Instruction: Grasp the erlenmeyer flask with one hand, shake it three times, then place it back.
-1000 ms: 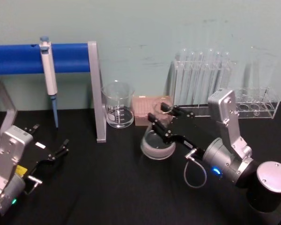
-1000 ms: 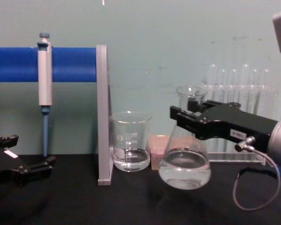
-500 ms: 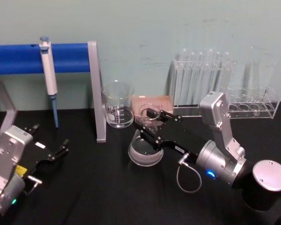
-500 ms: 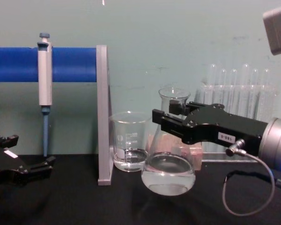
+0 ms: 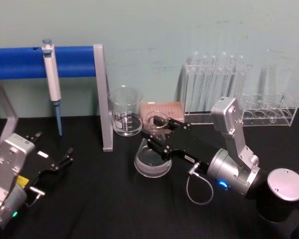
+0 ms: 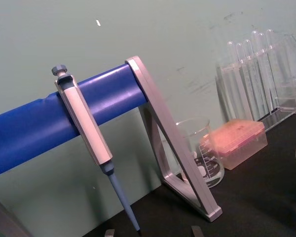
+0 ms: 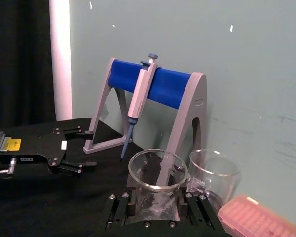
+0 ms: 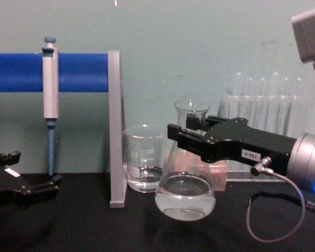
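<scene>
The erlenmeyer flask (image 5: 151, 160) is clear glass with some clear liquid in its wide base (image 8: 185, 195). My right gripper (image 5: 158, 132) is shut on its narrow neck just under the flared rim (image 7: 158, 167). The black fingers (image 7: 119, 211) clamp it from both sides. The flask is upright near the table's middle, in front of the beaker, and seems to hang just above the black surface. My left gripper (image 5: 55, 145) rests open at the left, far from the flask, and also shows in the right wrist view (image 7: 89, 148).
A glass beaker (image 8: 146, 165) and a pink tip box (image 5: 162, 108) stand close behind the flask. A blue-barred stand (image 5: 102, 97) holds a pipette (image 5: 51, 74) at the back left. Test tube racks (image 5: 214, 89) line the back right.
My right gripper has carried the flask to the left, closer to the beaker. The left arm has stayed still.
</scene>
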You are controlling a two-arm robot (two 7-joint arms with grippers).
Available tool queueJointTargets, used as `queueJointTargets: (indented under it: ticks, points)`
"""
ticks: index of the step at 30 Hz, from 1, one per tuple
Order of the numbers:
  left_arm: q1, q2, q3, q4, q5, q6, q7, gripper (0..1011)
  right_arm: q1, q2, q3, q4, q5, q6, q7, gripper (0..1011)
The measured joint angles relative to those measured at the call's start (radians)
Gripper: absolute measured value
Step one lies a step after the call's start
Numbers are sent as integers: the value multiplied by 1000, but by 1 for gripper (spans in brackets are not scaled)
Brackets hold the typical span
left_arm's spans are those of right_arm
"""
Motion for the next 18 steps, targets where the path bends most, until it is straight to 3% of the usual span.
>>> queueJointTargets:
  ticks: [18]
  points:
    - [0, 0, 0, 0, 0, 0, 0, 1001, 56, -15, -28, 94, 25, -30, 36, 452]
